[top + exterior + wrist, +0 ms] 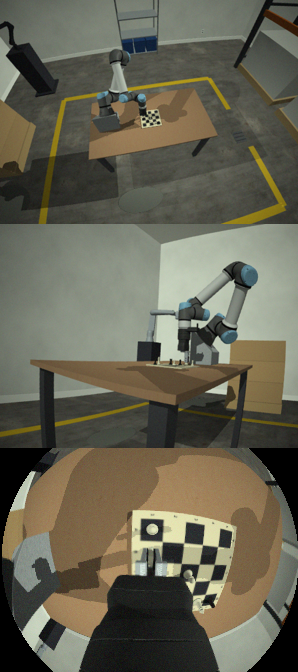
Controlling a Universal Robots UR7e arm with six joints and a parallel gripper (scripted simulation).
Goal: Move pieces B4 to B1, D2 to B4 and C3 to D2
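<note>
A small chessboard [142, 126] [163, 366] [214, 539] lies on the brown table [180, 125] [116, 374], next to the robot's grey base [106, 122]. Several dark and pale pieces stand on it. In the wrist view a pale piece [153, 530] stands on a corner square, and another pale piece [189, 575] stands near the gripper body. My gripper [142, 114] [185, 356] [150, 555] hangs low over the board's edge nearest the robot base. Its fingers are shut on a small pale chess piece, held a little above the squares. Its shape is too small to tell.
A grey pedestal [204, 352] holds the arm at the table's end. A dark box with a post [149, 350] stands behind the table. Cardboard boxes [257, 375], a shelf unit [137, 26] and yellow floor tape [52, 151] surround the table.
</note>
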